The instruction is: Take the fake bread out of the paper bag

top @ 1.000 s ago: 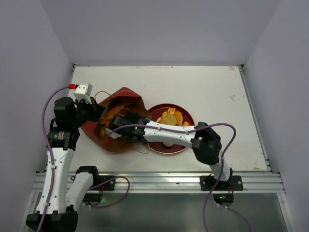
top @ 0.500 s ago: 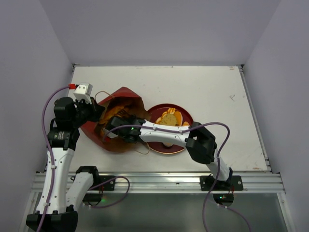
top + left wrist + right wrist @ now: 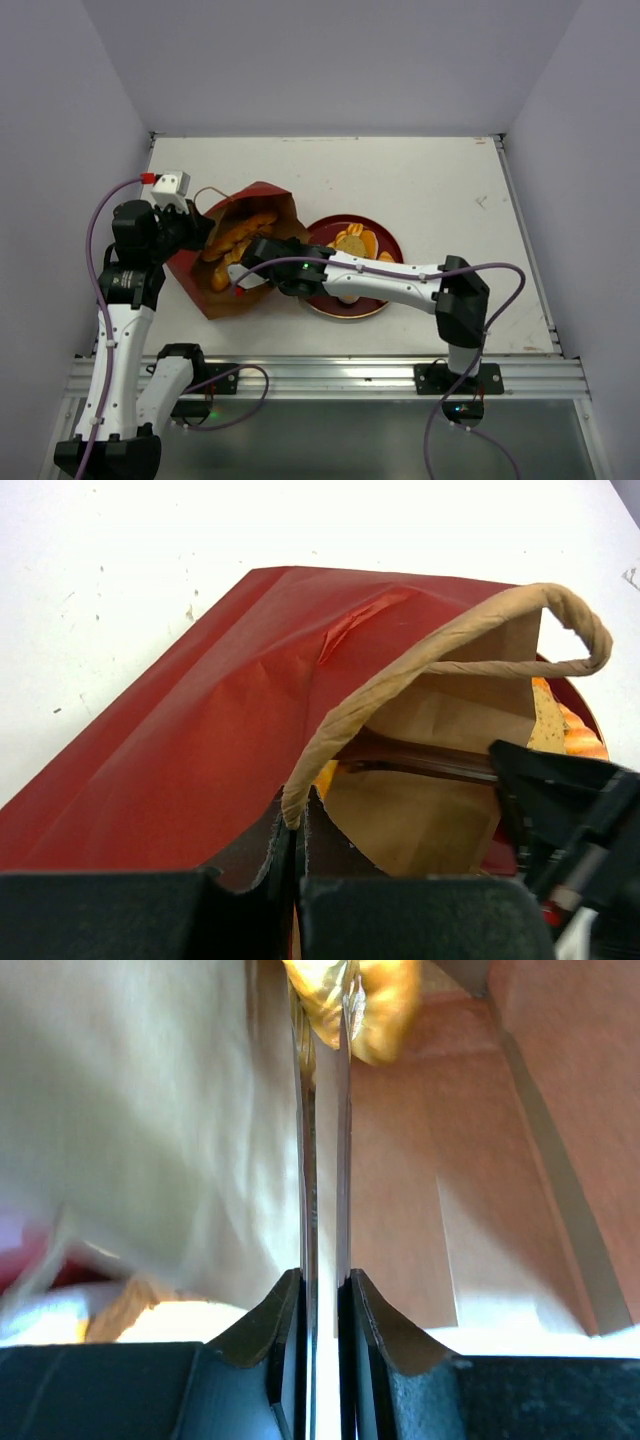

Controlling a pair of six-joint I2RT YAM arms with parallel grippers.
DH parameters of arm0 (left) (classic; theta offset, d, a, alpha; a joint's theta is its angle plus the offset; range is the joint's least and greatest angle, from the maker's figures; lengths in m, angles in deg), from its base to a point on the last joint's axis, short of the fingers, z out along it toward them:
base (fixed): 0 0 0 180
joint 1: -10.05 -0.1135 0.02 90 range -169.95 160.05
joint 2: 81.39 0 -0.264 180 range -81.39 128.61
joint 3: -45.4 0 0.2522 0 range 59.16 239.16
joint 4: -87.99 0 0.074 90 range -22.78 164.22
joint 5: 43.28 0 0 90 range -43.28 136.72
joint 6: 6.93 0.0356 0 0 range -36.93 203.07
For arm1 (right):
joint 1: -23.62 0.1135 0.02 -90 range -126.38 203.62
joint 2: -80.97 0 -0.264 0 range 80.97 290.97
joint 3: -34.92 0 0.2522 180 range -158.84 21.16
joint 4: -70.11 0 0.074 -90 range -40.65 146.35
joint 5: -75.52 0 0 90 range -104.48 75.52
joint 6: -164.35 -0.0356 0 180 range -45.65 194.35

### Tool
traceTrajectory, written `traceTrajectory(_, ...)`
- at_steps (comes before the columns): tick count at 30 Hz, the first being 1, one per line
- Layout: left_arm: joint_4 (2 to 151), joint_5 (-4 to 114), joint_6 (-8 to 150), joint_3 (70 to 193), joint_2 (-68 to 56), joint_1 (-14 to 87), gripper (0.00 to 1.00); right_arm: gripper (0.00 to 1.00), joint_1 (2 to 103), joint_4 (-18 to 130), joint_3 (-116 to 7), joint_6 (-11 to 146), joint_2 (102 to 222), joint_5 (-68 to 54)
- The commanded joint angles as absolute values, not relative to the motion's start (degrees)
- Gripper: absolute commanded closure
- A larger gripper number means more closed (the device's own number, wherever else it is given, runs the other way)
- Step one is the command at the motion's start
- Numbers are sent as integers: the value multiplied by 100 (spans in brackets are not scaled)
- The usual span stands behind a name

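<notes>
Paper bag [image 3: 190, 750] lies on its side on the worktop [image 3: 450, 190], mouth open toward the dark-red plate [image 3: 392, 245] just beside it. Left gripper [image 3: 297, 840]: jaws clamped on the bag's rim by a cord handle [image 3: 450, 630]. Right gripper [image 3: 322, 1020]: inside the mouth, jaws together, tips against a golden piece; grip unconfirmed, view blurred. Fake bread [image 3: 240, 230]: long loaves inside the bag; orange pieces [image 3: 355, 243] on the plate
</notes>
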State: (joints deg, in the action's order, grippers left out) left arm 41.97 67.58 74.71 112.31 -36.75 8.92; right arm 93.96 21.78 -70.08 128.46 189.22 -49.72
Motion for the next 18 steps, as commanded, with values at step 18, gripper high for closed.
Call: traceTrajectory(18,4364,6351,7454,11594,-3446,846,100,100,9410,1918,-6128,12972,16149,-3883)
